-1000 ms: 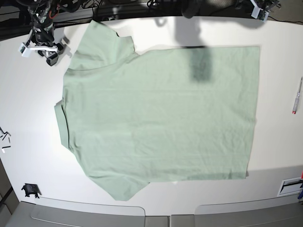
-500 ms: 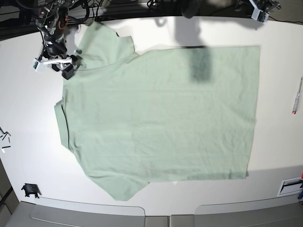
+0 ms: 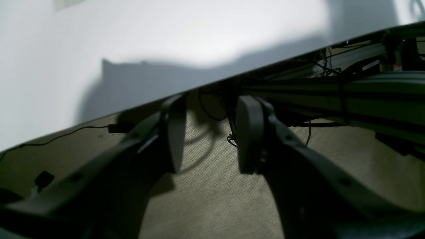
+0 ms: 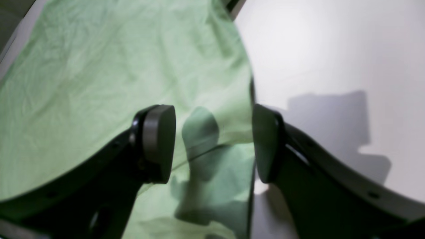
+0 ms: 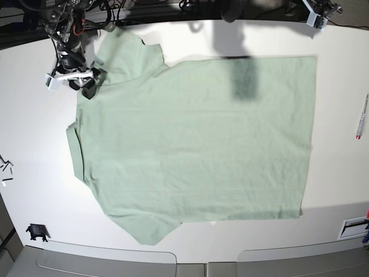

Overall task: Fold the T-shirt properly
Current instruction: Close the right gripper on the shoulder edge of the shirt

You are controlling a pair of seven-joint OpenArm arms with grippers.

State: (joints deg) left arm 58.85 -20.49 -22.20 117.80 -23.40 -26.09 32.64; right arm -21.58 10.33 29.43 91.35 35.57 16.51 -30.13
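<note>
1. Base view shows the T-shirt (image 5: 196, 138) lying flat and spread on the white table (image 5: 34, 144), with its neck band toward the left side of the picture and its hem toward the right side. No fold is made yet.
2. What has changed in the last second: the right gripper (image 5: 85, 79) has travelled from the bare table beside the upper sleeve to the sleeve's edge, and it now hangs over the shoulder area.
3. Right wrist view shows this gripper (image 4: 212, 142) released, with its jaws apart. One pad is above the green cloth (image 4: 99, 83) and the other is above the white table (image 4: 332, 66), so the cloth edge runs between them. Nothing is grasped.
4. I judge that this means the approach is almost finished, and that lowering and pinching the sleeve edge is the next step.
5. The left gripper (image 3: 209, 132) is also released and holds nothing. It waits past the far table edge, above the floor, far from the shirt.
6. A pen (image 5: 361, 117) lies near the right table edge, well apart from the shirt.
</note>
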